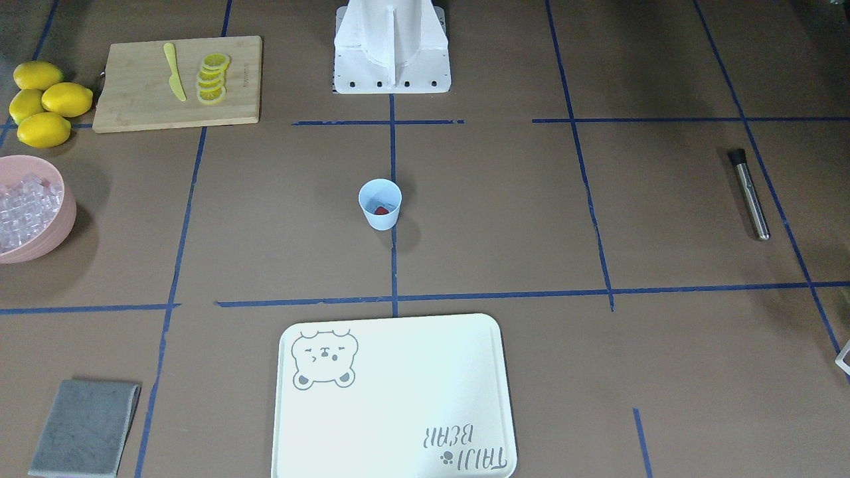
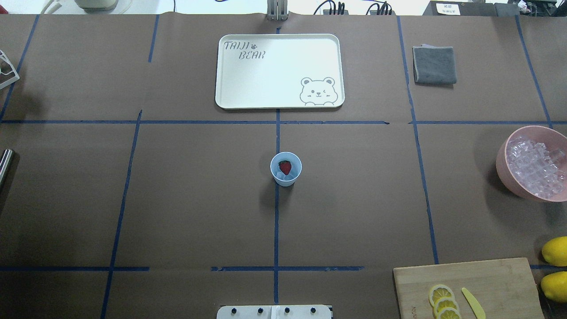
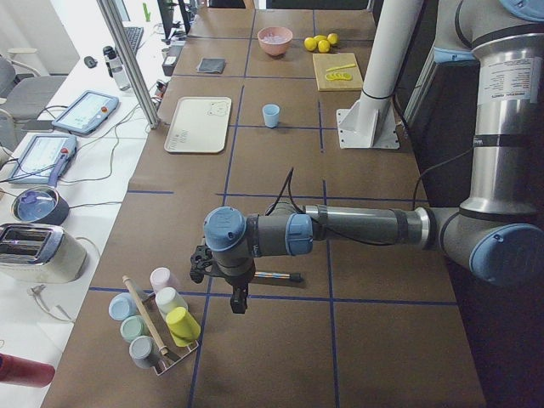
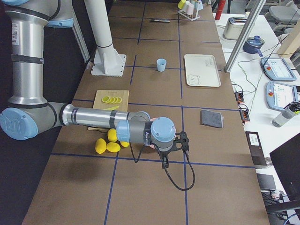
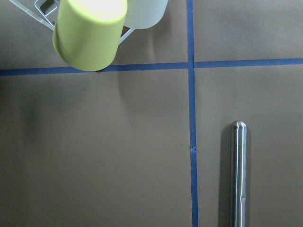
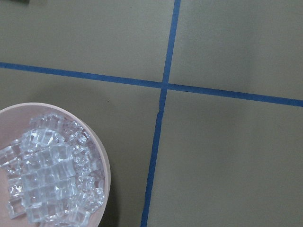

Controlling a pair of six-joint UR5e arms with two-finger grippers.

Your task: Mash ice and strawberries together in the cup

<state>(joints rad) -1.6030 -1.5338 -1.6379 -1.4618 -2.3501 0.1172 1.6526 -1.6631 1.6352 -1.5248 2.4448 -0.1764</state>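
Note:
The light blue cup (image 2: 285, 177) stands upright at the middle of the table, also in the front view (image 1: 380, 219). One red strawberry (image 2: 285, 167) and a few clear ice cubes (image 2: 281, 176) lie inside it. More ice (image 2: 536, 168) fills the pink bowl (image 2: 502, 165). A steel muddler (image 1: 750, 194) lies flat on the robot's left side; the left wrist view shows it (image 5: 237, 175) just below. My left gripper (image 3: 236, 299) hovers over it, far from the cup. My right gripper (image 4: 165, 161) hovers by the bowl (image 6: 102, 161). Both grippers are open.
A white bear tray (image 2: 279, 99) lies beyond the cup. A grey cloth (image 2: 434, 65) lies far right. A cutting board (image 1: 136, 99) holds lemon slices (image 1: 212, 78) and a yellow knife (image 1: 174, 71), with whole lemons (image 1: 43, 103) beside it. A rack of coloured cups (image 3: 157, 323) stands near the left gripper.

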